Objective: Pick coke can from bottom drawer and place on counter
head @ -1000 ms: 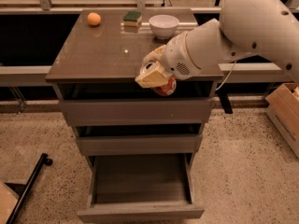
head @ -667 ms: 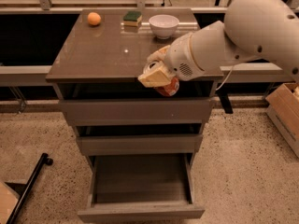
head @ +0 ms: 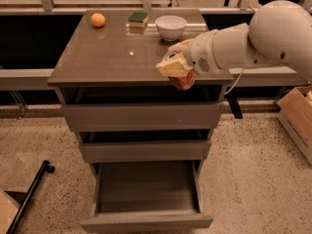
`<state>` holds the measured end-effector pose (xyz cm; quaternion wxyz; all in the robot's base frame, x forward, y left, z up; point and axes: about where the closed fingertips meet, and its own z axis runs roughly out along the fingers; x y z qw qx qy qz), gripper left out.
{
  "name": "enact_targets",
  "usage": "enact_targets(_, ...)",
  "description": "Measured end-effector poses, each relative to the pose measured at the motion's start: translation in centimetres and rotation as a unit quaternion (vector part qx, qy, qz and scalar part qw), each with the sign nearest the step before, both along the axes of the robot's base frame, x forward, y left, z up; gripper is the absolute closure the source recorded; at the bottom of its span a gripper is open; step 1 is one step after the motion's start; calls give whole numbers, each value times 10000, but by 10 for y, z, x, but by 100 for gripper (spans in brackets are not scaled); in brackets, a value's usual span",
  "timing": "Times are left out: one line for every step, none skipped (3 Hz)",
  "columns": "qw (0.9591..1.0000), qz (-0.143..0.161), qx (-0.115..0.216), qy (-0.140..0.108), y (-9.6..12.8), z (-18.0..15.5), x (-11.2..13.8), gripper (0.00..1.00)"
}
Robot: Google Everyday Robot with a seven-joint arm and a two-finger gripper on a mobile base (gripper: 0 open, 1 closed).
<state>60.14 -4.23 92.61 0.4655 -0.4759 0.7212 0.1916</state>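
My gripper (head: 175, 68) is shut on the red coke can (head: 183, 81) and holds it in the air at the counter's (head: 112, 57) front right edge, a little above the top slab. Only the can's lower part shows below the cream fingers (head: 169, 66). The bottom drawer (head: 146, 194) stands pulled open below, and its inside looks empty. The two shallower drawers above it are shut or nearly shut.
On the counter's far side lie an orange fruit (head: 98, 19), a green and yellow sponge (head: 138, 18) and a white bowl (head: 170, 27). A cardboard box (head: 297, 121) stands on the floor at the right. A black pole (head: 29, 194) lies at the lower left.
My gripper with the coke can has moved a little up and to the right, further over the counter top. The drawers and counter objects have not moved.
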Motion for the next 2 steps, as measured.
enact_targets(9985, -314, 435, -100, -23, 16, 37, 100)
enact_targets(9949, -589, 799, -194, -42, 32, 83, 100)
